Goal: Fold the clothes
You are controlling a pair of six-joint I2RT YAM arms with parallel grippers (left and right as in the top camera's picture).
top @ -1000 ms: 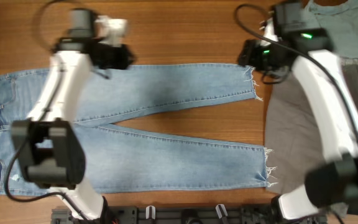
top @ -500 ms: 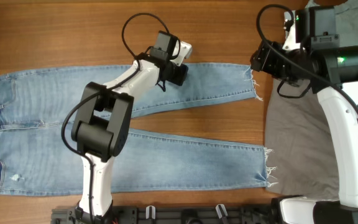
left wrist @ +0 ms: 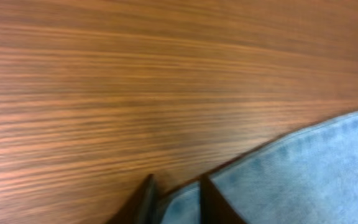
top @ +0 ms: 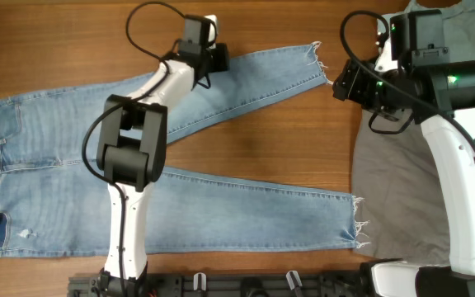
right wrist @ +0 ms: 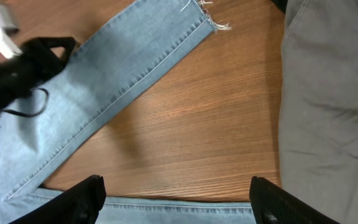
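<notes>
The light blue jeans [top: 246, 206] lie flat on the wooden table, waistband at the left and frayed hems at the right. Their far leg [top: 262, 78] slants up toward the back right, its hem [top: 322, 54] near my right arm. My left gripper [top: 207, 56] sits at this leg's far edge. In the left wrist view its narrow jaws [left wrist: 176, 194] are slightly open at the denim edge [left wrist: 303, 162]. My right gripper [top: 349, 82] hovers open over bare wood between the two legs [right wrist: 176, 186], holding nothing.
Grey trousers [top: 394, 181] cover the table's right side, close to both hems, and show at the right of the right wrist view [right wrist: 328, 93]. A pale teal shirt [top: 460, 41] lies at the back right corner. Bare wood shows between the legs.
My left gripper has moved back, dragging the far leg with it, so that leg now slants and its hem sits farther back. The right arm has risen and shifted a little.
</notes>
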